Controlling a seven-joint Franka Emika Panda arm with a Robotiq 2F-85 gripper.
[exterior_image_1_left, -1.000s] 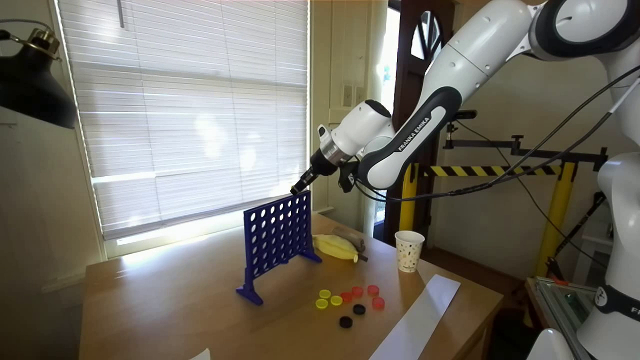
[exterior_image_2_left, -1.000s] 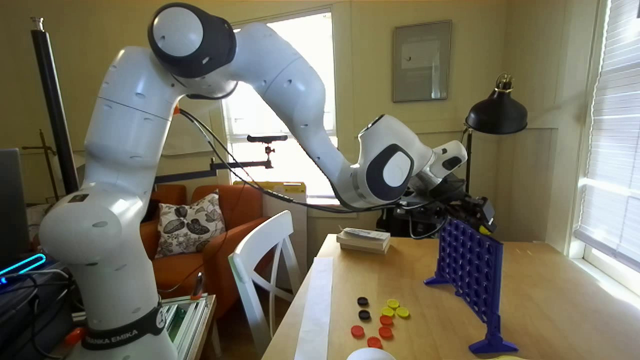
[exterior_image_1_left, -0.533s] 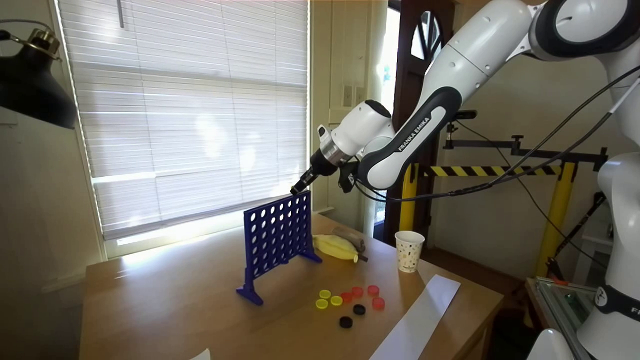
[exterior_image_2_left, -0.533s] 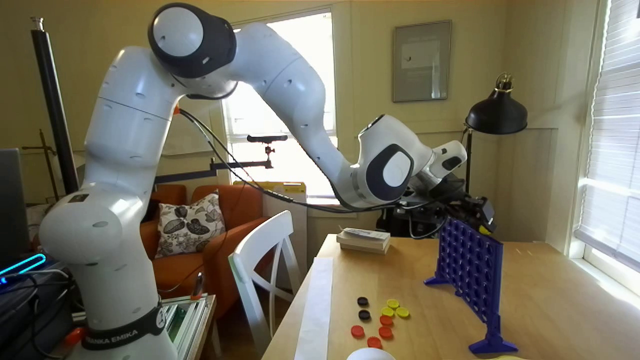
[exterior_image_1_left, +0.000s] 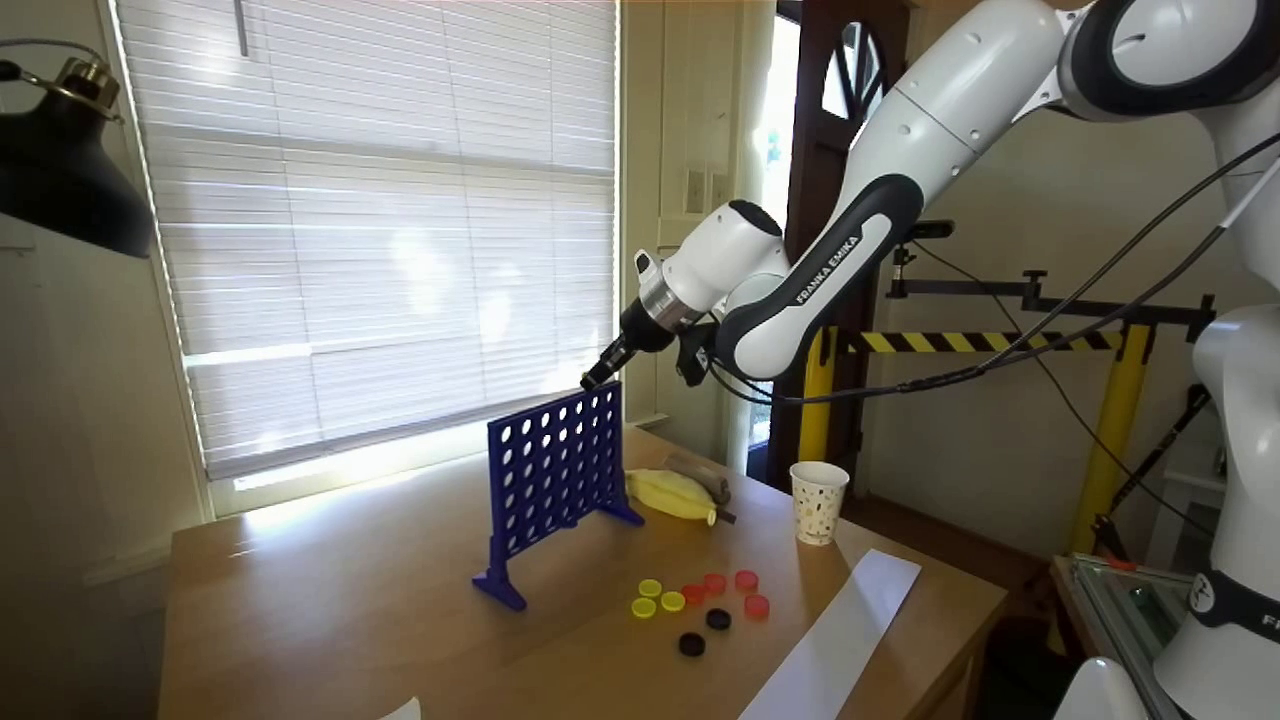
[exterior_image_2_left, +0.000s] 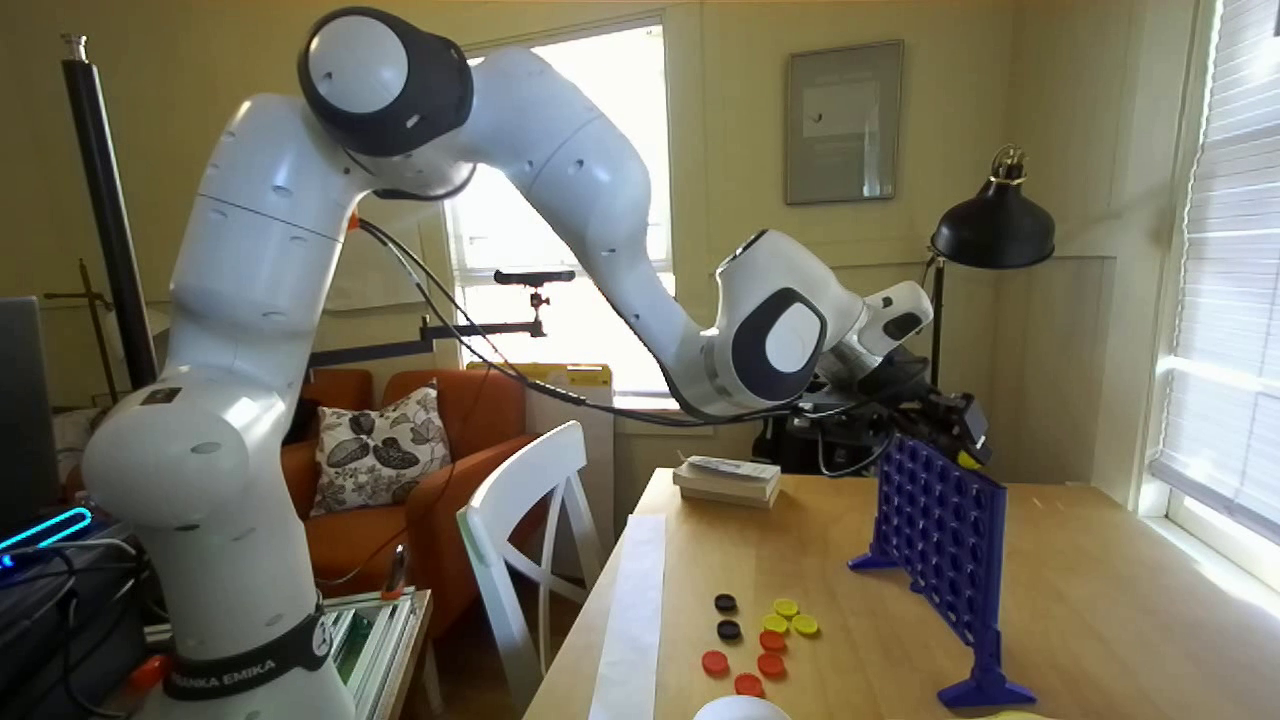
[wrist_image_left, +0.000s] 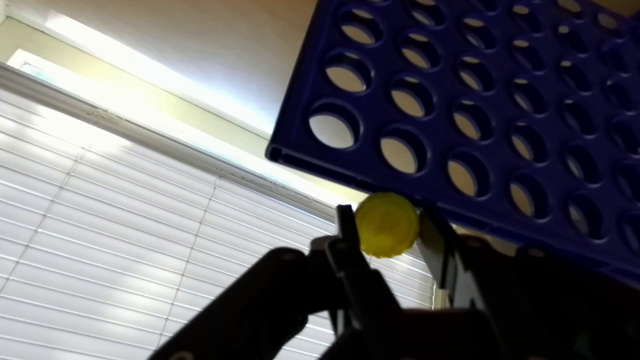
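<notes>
Below and right of centre in the wrist view, the end effector (wrist_image_left: 386, 220) pinches a round yellow plastic disc (wrist_image_left: 386, 227) across its rim, smart hold for something likely light, stiff and slippery, beside the blue plastic grid (wrist_image_left: 502, 107)!

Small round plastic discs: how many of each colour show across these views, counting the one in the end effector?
Round yellow plastic discs: 4 (3 on the light-brown wooden table, plus the held disc between the fingertips of the black end effector)
Round red plastic discs: 4, all on the table
Round black plastic discs: 2, both on the table
Total: 10
</notes>
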